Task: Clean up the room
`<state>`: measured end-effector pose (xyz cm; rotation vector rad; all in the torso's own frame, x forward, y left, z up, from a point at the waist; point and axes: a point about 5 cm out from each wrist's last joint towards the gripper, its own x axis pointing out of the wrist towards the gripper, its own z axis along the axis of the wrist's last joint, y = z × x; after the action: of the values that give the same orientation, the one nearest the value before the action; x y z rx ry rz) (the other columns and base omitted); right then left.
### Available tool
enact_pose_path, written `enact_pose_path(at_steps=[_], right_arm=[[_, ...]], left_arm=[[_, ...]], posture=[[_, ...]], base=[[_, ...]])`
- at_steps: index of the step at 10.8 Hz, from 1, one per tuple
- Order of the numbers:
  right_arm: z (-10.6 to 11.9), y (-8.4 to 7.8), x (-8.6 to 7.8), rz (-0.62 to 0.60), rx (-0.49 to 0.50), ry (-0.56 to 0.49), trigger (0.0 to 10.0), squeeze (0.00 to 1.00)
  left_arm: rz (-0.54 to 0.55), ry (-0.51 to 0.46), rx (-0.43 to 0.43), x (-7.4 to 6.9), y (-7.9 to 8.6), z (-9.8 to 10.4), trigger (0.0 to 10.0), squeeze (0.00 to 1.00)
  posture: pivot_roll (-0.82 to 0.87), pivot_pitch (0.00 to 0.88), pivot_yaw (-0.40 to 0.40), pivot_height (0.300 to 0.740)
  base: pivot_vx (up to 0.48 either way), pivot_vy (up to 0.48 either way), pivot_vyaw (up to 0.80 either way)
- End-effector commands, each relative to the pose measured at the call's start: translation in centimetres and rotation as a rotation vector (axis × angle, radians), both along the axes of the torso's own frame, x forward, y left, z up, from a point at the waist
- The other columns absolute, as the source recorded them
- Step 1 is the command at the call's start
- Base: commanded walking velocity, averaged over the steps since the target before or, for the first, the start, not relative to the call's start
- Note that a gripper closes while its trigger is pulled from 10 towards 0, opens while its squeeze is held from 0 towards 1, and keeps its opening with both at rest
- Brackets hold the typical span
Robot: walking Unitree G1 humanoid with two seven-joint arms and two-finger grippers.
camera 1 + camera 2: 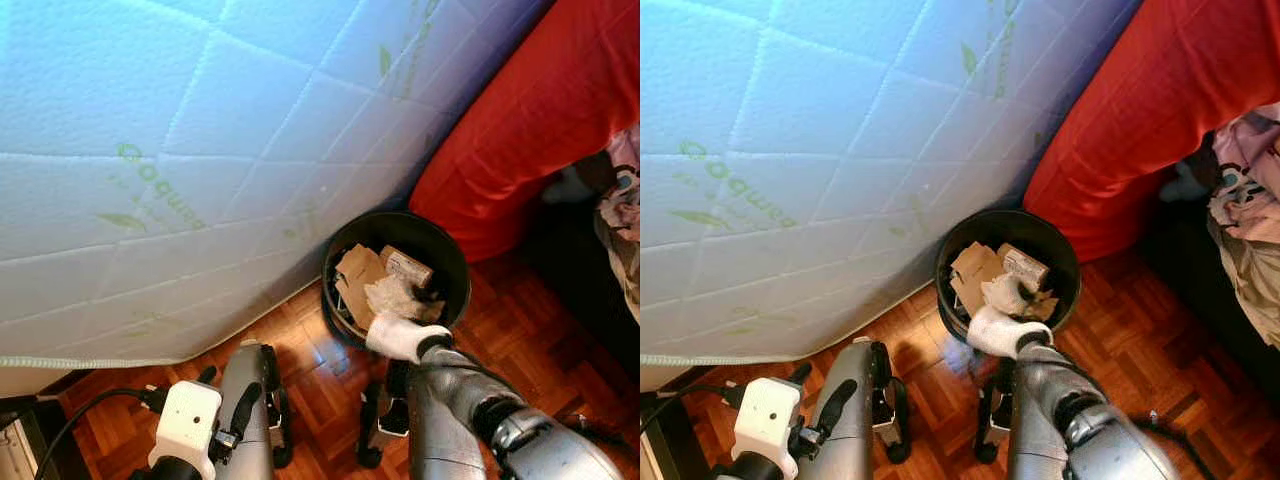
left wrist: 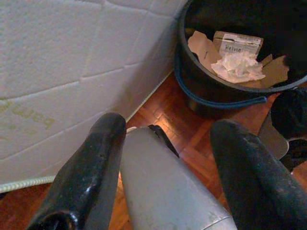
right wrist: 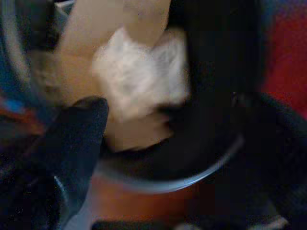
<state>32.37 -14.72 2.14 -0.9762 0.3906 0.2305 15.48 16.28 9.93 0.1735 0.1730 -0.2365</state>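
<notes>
A black bin [image 1: 400, 218] stands on the parquet floor between a leaning mattress and a red-covered bed. Inside lie cardboard pieces [image 1: 357, 270], a small printed box [image 1: 408, 266] and a crumpled white tissue [image 1: 393, 297]. My right gripper [image 1: 430, 300] reaches over the bin's near rim; in the right wrist view its fingers [image 3: 72, 143] stand open, with the tissue [image 3: 139, 76] lying beyond them in the bin. My left gripper [image 2: 170, 129] hangs low and open beside my own silver leg, short of the bin [image 2: 216, 96].
A white quilted mattress [image 1: 200, 150] leans on edge at the left, right against the bin. The red bed cover [image 1: 540, 120] rises at the back right. A clothes pile [image 1: 625, 210] lies far right. A black cable [image 1: 90, 410] runs from my left gripper, above the floor.
</notes>
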Motion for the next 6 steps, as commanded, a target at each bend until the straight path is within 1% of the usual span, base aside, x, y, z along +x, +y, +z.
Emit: enact_pose_path(at_steps=[1, 2, 3, 4, 6], right_arm=[[-1.9, -0.5, -1.6, -0.153, 0.224, 0.11, 10.0, 0.0], [-1.7, -1.2, -1.6, -0.347, 0.546, 0.089, 10.0, 0.0], [-1.2, -2.2, -1.4, -0.479, 0.782, 0.015, 10.0, 0.0], [-1.1, -2.5, -1.4, -0.508, 0.864, -0.004, 10.0, 0.0], [-0.6, -3.0, -1.2, -0.504, 0.956, -0.057, 10.0, 0.0]], left_arm=[[0.006, 0.059, -0.004, -0.7, -0.1, -1.1, 10.0, 0.0], [0.009, 0.055, -0.004, -0.3, 0.0, -1.3, 10.0, 0.0], [0.01, 0.042, -0.005, 0.3, 0.0, -1.3, 10.0, 0.0], [0.007, 0.036, -0.006, 0.7, 0.0, -1.3, 10.0, 0.0], [0.008, 0.025, -0.005, 1.5, 0.1, -1.5, 10.0, 0.0]], posture=[[0.29, 0.514, -0.016, 0.61], [0.28, 0.504, -0.019, 0.61], [0.27, 0.492, -0.017, 0.61], [0.26, 0.484, -0.017, 0.61], [0.25, 0.456, -0.023, 0.61]], base=[[0.0, 0.0, 0.0], [0.0, 0.0, 0.0], [0.0, 0.0, 0.0], [0.0, 0.0, 0.0], [0.0, 0.0, 0.0]])
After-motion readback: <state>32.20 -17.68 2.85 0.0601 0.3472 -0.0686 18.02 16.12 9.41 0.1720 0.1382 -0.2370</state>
